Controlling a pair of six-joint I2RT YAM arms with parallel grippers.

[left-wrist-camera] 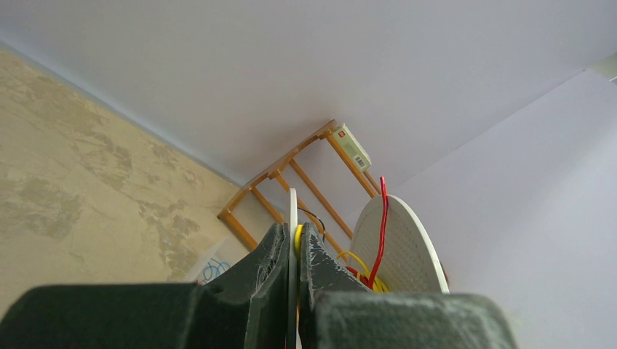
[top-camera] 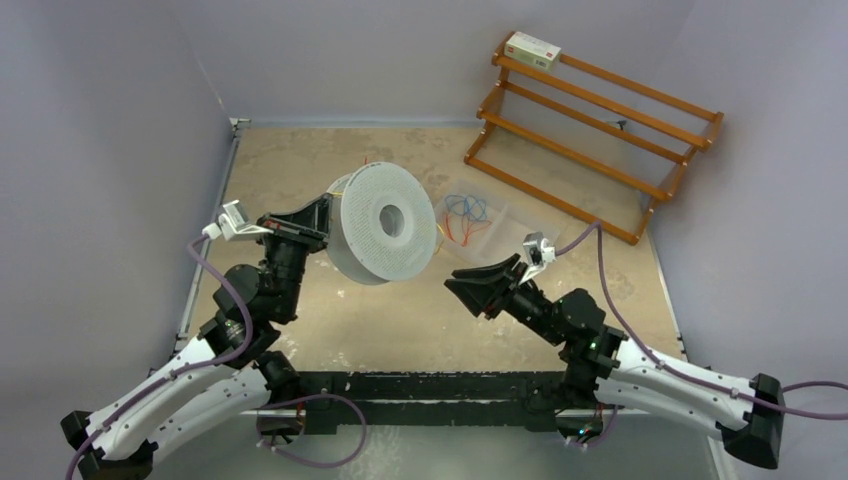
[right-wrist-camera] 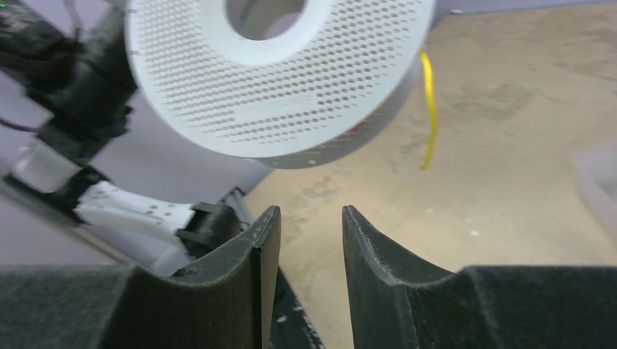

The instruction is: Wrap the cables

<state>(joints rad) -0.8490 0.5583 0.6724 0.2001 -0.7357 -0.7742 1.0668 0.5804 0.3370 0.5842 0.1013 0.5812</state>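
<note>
gripping the rear flange of the white perforated spool [top-camera: 385, 235], the left gripper [top-camera: 322, 218] holds it raised over the table [top-camera: 330, 330], jaws pinched narrow on the thin disc. the yellow cable [right-wrist-camera: 429, 109] lies between the two flanges, with one loose end hanging beside the rim. the right gripper [top-camera: 468, 290] sits near the spool, apart from it, jaws parted with bare table showing between them.

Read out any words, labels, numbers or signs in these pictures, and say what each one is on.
No text can be read.
Small white cardboard box on the top shelf of the orange wooden rack: red mark and barcode-like label, too small and blurred to read.
White perforated plastic spool: smooth rectangular patch, no legible writing.
</note>
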